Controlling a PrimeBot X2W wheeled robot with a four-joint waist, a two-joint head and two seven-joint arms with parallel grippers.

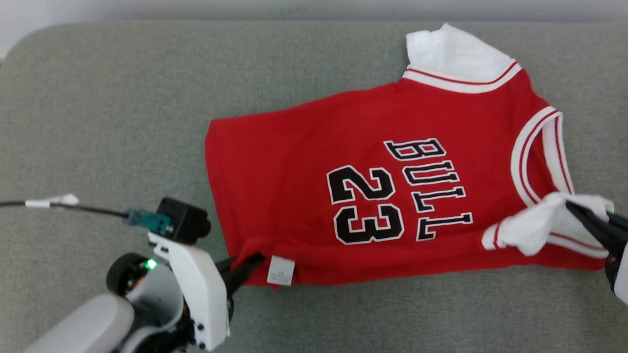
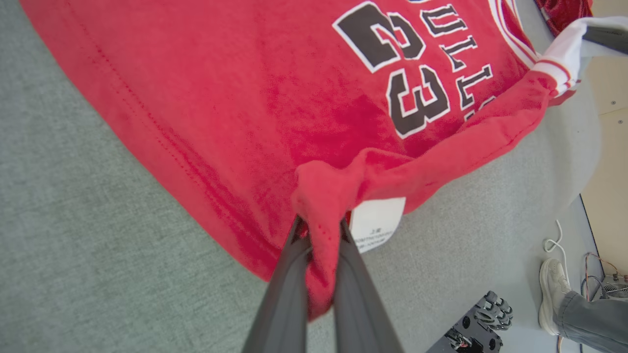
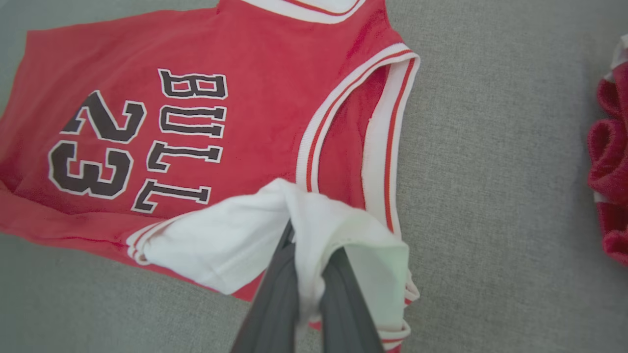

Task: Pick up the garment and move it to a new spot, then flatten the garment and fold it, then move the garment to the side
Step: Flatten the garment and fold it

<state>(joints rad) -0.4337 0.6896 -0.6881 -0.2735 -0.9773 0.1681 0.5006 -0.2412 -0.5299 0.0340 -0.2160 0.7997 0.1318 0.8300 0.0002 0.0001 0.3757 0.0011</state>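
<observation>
Obs: jersey [image 1: 304, 196] soft, limp, light; will sag between holds. My left gripper [image 2: 319, 230] clenched on hem corner, right gripper [image 3: 311, 240] on white sleeve, cushion [image 1: 98, 98] near side.

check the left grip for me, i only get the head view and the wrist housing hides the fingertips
Observer: In the left wrist view the left gripper is shut on a bunched hem corner of the red jersey, right beside the white label.
Operator: is the right one actually clamped or just resting on the sleeve
Observer: Clamped. In the right wrist view the right gripper pinches the white sleeve between both fingers.
Operator: anything off to the right of the jersey
Observer: Yes, a second red cloth lies bunched on the grey surface, apart from the jersey.
</observation>
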